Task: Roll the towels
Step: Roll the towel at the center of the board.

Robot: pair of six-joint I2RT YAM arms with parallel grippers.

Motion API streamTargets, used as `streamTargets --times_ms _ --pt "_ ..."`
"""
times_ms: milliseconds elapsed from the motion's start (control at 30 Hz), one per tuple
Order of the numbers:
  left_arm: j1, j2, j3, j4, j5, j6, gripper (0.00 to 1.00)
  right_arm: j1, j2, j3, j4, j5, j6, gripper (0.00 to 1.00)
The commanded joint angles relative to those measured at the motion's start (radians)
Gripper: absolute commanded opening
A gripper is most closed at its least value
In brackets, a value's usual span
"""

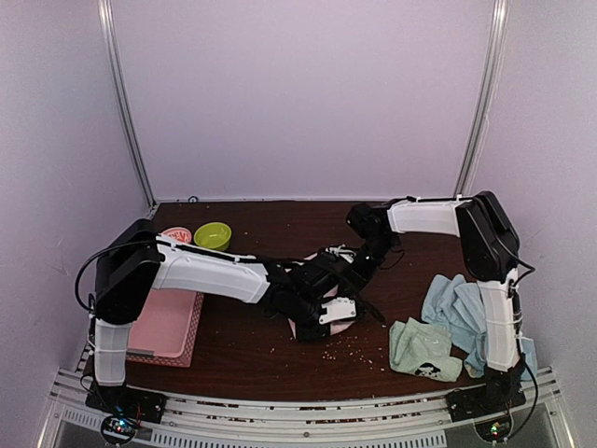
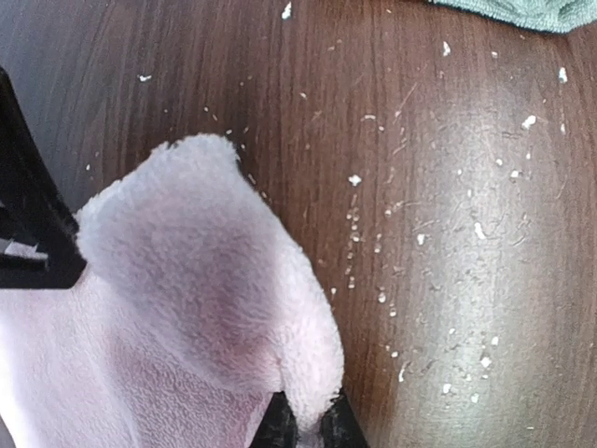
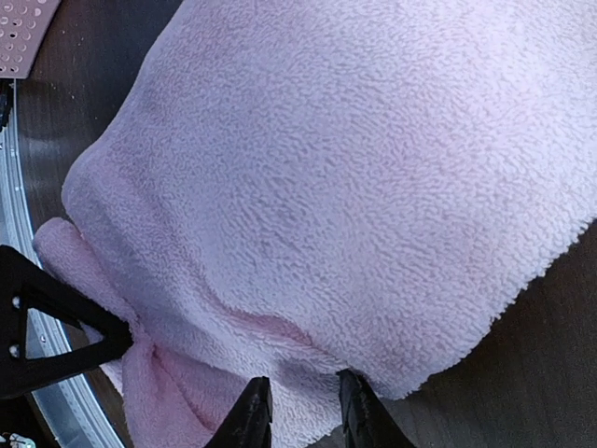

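- Pink towel (image 3: 373,187) is lying in the middle of the desk (image 1: 242,355), bunched rather than flat, with both arms meeting over it.
- Left gripper (image 2: 310,425) is reaching in from the left. Its jaws are pressed together on a rounded flap of the pink towel, and the fleece is being nipped right at the flap's lower edge.
- That flap is standing up off the wood and curling over. The rest of the cloth is spreading out to the left in the left wrist view.
- Right gripper (image 3: 305,415) is coming in from the far side. Its jaws are standing a little apart with the towel's hem lying in the gap. The fleece there looks unsqueezed, though the close view is making that hard to confirm.
- Mint green towel (image 1: 424,348), with a small dark mark, is sitting crumpled by the near edge towards the right corner.
- Light blue towels (image 1: 452,303) are lying heaped along the right edge, just beside the mint one and partly behind the right arm.
- Pink basket (image 1: 166,325) is resting at the left edge.
- Green bowl (image 1: 213,235) is sitting near the far left corner.
- White specks (image 2: 476,229) are lying scattered over the dark wood between the pink and mint towels.
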Motion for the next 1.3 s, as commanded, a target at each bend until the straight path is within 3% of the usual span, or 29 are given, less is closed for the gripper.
streamTargets --times_ms 0,133,300,400,533,667,800,933,1100,1267 --pt "0.002 0.005 0.014 -0.149 0.15 -0.067 0.0 0.0 0.067 0.072 0.057 0.111 0.033 0.27" --pt "0.055 0.027 0.033 -0.157 0.254 -0.102 0.0 -0.01 0.039 0.115 0.026 0.104 0.027 0.25" --pt "0.096 0.024 0.018 -0.121 0.385 -0.102 0.02 -0.102 -0.196 0.047 0.052 0.008 0.006 0.27" --pt "0.129 0.044 0.011 -0.102 0.473 -0.115 0.03 -0.192 -0.338 0.009 0.018 -0.135 -0.063 0.27" --pt "0.183 0.054 -0.047 -0.032 0.607 -0.166 0.03 -0.197 -0.543 -0.064 -0.102 -0.263 -0.266 0.27" --pt "0.241 0.069 -0.079 0.03 0.723 -0.21 0.03 -0.083 -0.732 -0.169 -0.219 -0.284 -0.513 0.25" --pt "0.26 0.103 -0.048 0.021 0.793 -0.218 0.03 0.131 -0.852 -0.305 -0.163 -0.141 -0.519 0.25" --pt "0.268 0.118 -0.02 -0.005 0.813 -0.218 0.03 0.277 -0.84 -0.409 -0.076 0.008 -0.46 0.28" --pt "0.271 0.128 -0.014 -0.025 0.805 -0.22 0.04 0.396 -0.773 -0.588 0.279 0.379 -0.326 0.36" --pt "0.271 0.133 -0.008 -0.044 0.802 -0.218 0.04 0.437 -0.643 -0.6 0.421 0.472 -0.338 0.4"
